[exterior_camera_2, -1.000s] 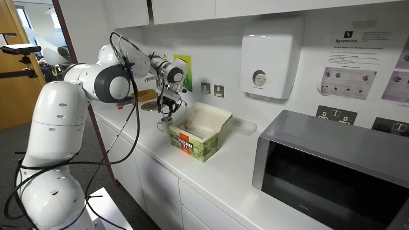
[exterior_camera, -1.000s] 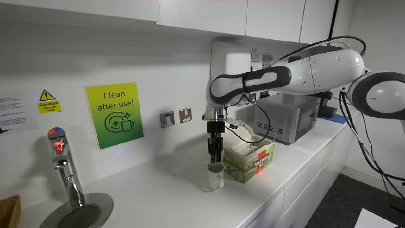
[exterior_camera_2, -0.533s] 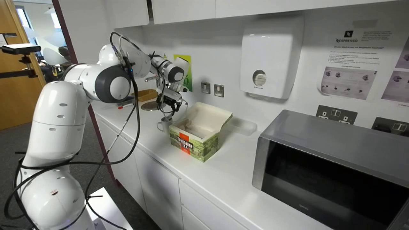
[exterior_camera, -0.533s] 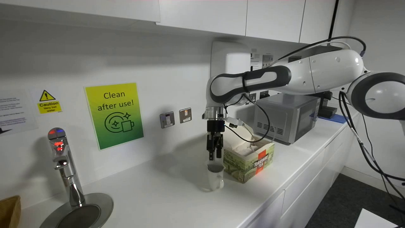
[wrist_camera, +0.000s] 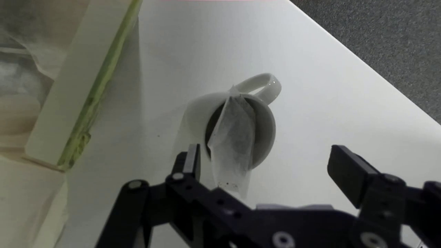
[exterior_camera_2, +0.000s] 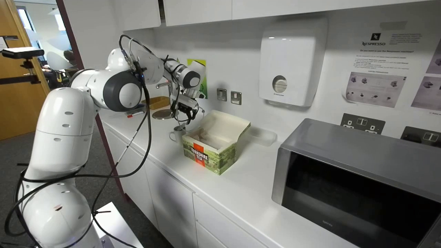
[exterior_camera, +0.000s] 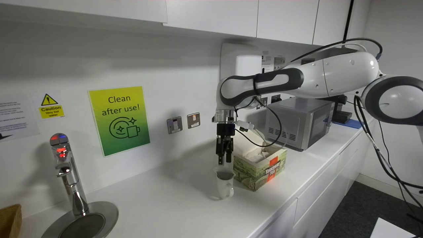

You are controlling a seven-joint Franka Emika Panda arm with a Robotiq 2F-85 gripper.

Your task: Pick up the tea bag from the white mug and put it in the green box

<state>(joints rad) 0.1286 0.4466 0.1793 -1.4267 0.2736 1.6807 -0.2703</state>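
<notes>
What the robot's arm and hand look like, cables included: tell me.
The arm is white and glossy, with rounded segments and dark grey trim. Black cables loop along it. A silvery collar leads to a black, angular, two-fingered hand.

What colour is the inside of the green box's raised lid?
Pale cream; the lid shows best in an exterior view.

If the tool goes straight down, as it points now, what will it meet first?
Probably the tea bag, which sticks out of the white mug beneath the open tool. The depth is unclear, so the mug itself could come first.
</notes>
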